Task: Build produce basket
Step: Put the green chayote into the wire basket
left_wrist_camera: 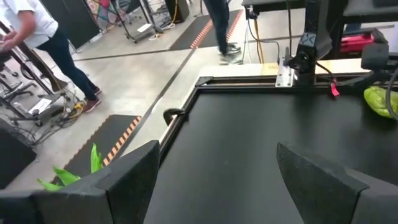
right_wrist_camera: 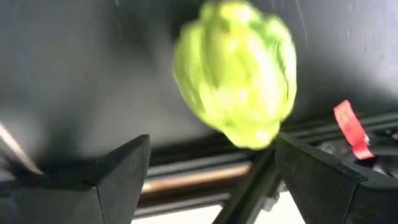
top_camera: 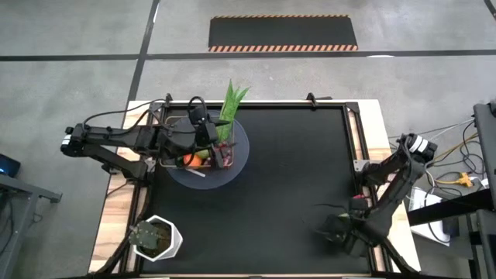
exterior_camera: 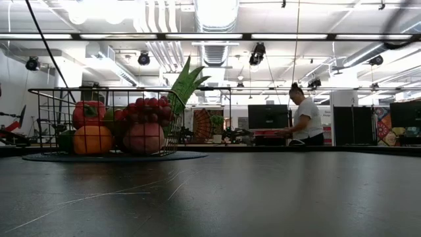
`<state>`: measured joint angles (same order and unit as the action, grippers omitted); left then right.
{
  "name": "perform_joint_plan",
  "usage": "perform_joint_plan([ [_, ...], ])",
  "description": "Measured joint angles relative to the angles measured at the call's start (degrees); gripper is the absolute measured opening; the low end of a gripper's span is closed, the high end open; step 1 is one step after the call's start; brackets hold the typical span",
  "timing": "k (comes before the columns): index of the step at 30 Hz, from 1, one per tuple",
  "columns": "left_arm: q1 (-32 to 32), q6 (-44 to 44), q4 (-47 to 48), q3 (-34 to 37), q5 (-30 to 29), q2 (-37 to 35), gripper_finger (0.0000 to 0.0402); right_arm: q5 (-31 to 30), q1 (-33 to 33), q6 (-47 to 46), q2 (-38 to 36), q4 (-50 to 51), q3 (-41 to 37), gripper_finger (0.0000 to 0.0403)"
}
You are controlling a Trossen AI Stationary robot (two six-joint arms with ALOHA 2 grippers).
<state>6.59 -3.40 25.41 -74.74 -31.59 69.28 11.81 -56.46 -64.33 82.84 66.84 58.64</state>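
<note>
The dark wire basket stands on its round grey disc at the table's far left. In it lie an orange fruit, a red pepper, purple grapes, a pink fruit and a green leafy stalk that sticks up out of it. My left gripper is open and empty above the basket. My right gripper is open low at the table's near right. A light-green leafy vegetable lies on the table just ahead of its fingers. My right gripper stands open with one finger on each side of the light-green vegetable's near end. One fingertip shows right beside that end. I cannot tell whether it touches.
A white hexagonal pot with a dark-green plant stands at the table's near left corner. The middle of the black table top is bare. A person stands in the room beyond the table, and another shows in the left wrist view.
</note>
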Motion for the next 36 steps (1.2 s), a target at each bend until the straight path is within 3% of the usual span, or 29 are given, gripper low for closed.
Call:
perform_joint_plan([
  [5, 0.2, 0.0, -0.5, 0.0, 0.0, 0.0, 0.0303, -0.8, -2.7, 3.5, 2.8, 2.0, 0.0, 0.0327],
  [13, 0.2, 0.0, -0.6, 0.0, 0.1, 1.6, 0.0303, -9.8, -3.2, 5.7, 3.2, 1.7, -0.7, 0.0327],
  [22, 0.2, 0.0, -0.5, 0.1, 0.2, 2.5, 0.0303, -10.9, -3.2, 7.0, 5.6, -1.7, -2.2, 0.0325],
  [25, 0.3, 0.0, -0.5, 0.2, 0.2, 2.8, 0.0303, -12.0, -3.2, 7.4, 6.5, -2.6, -2.1, 0.0302],
  [28, 0.9, -0.5, -1.3, 0.3, 0.2, 3.3, 0.0303, -12.8, -3.2, 7.3, 7.2, -2.9, -2.0, 0.0252],
  [29, 1.1, -1.0, -1.3, 0.5, 0.2, 3.3, 0.0303, -13.7, -3.2, 7.4, 7.2, -3.2, -2.0, 0.0233],
  [32, 2.1, -1.9, -2.4, 1.8, 0.1, 3.4, 0.0303, -18.6, -2.6, 6.8, 6.5, -4.4, -1.5, 0.0229],
  [36, 3.5, -2.6, -5.9, 4.9, 0.1, 3.2, 0.0303, -31.6, 0.2, 6.4, 4.3, -5.0, 1.0, 0.0229],
])
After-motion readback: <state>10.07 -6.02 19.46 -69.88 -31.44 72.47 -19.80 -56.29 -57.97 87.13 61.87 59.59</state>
